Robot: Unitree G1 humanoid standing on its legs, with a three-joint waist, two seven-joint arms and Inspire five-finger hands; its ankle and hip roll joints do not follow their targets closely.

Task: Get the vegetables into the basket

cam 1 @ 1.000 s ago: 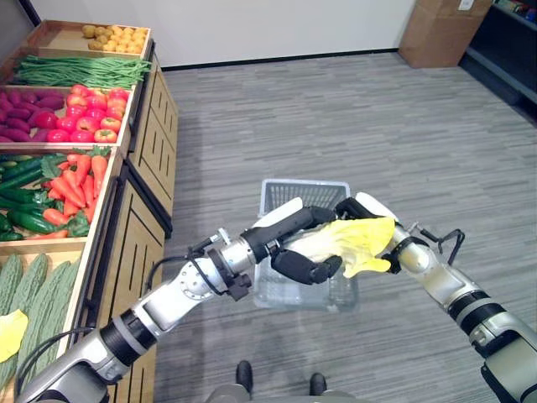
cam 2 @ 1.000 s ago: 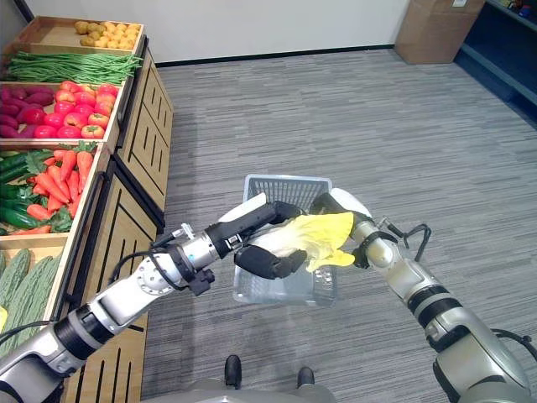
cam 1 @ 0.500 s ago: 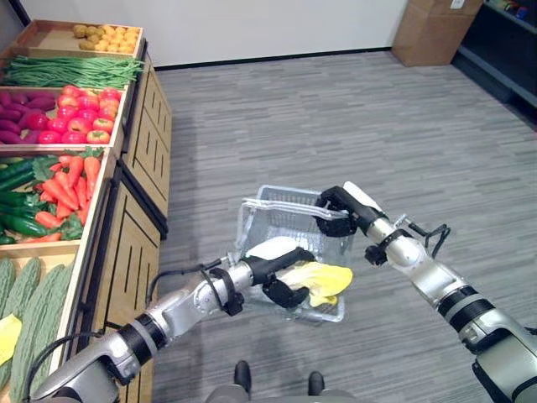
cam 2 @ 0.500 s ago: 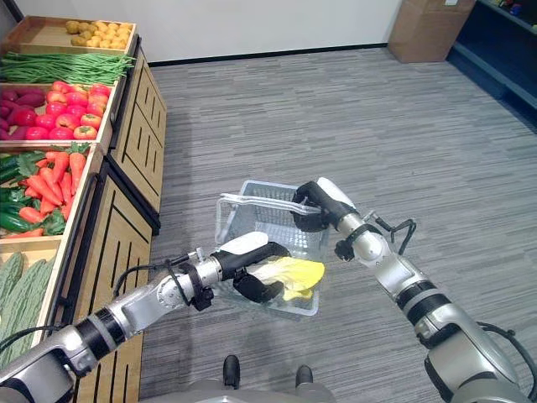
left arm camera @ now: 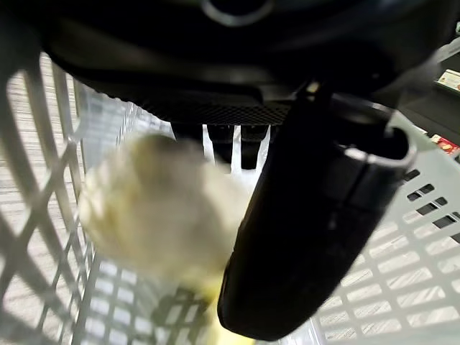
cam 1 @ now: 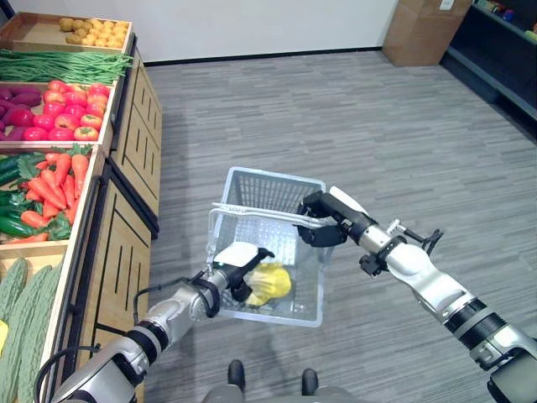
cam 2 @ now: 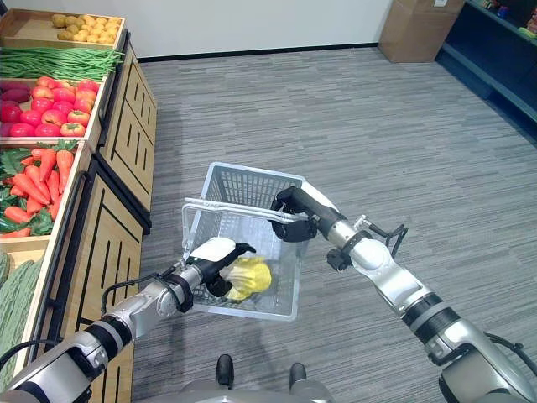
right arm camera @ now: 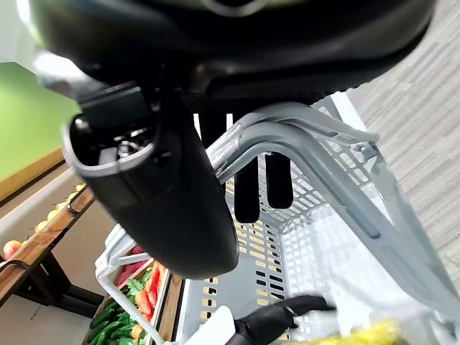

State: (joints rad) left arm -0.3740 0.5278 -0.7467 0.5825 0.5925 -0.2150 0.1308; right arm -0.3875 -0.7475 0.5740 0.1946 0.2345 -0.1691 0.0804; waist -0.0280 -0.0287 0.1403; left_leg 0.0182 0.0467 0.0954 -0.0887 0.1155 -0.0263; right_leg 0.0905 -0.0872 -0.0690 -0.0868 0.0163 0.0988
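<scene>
Left hand [cam 1: 237, 270] fingers open to release the cabbage [cam 1: 268, 284] inside the basket [cam 1: 270, 186] (right hand [cam 1: 323, 227] grips its handles [cam 1: 260, 213]).

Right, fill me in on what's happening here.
The robot's right hand grips the handles of a grey plastic basket and carries it beside a wooden produce stand. Its left hand is down inside the basket, fingers opening to release a yellow leafy cabbage. Carrots, tomatoes and green beans sit on the stand.
</scene>
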